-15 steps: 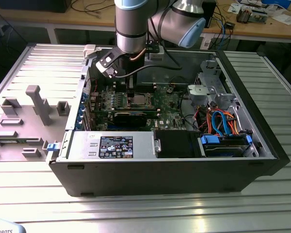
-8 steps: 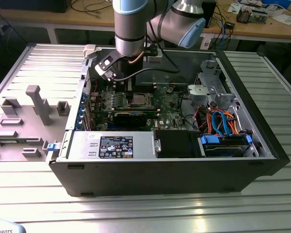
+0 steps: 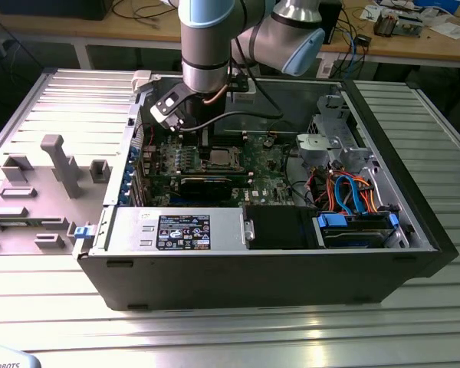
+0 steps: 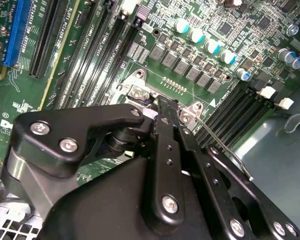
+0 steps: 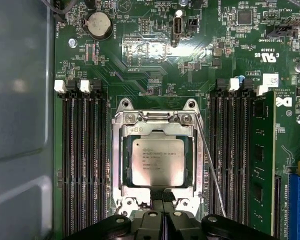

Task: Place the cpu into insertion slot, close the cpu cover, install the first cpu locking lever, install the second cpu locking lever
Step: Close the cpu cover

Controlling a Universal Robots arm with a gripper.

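Observation:
The cpu (image 5: 157,161), a silver-topped square chip, lies flat in the insertion slot (image 5: 113,165) on the green board. The cpu cover (image 5: 124,165), a silvery frame, lies down around it. My gripper (image 5: 162,192) is shut, and its black fingertips meet at the cover's edge beside the chip. The second wrist view shows the same shut gripper (image 4: 162,106) over the socket corner. A thin wire locking lever (image 5: 210,165) slants away from the socket's side, and it also shows past the fingers (image 4: 217,140). In the exterior view the cpu (image 3: 218,159) sits just below the arm's wrist.
Black memory slots (image 5: 82,165) flank the socket on both sides, with a green memory stick (image 5: 262,160) in one. A coin battery (image 5: 99,25) sits farther off. The case wall (image 5: 20,125) is close. The power supply (image 3: 184,230) and cabled drive cage (image 3: 353,195) fill the case's front.

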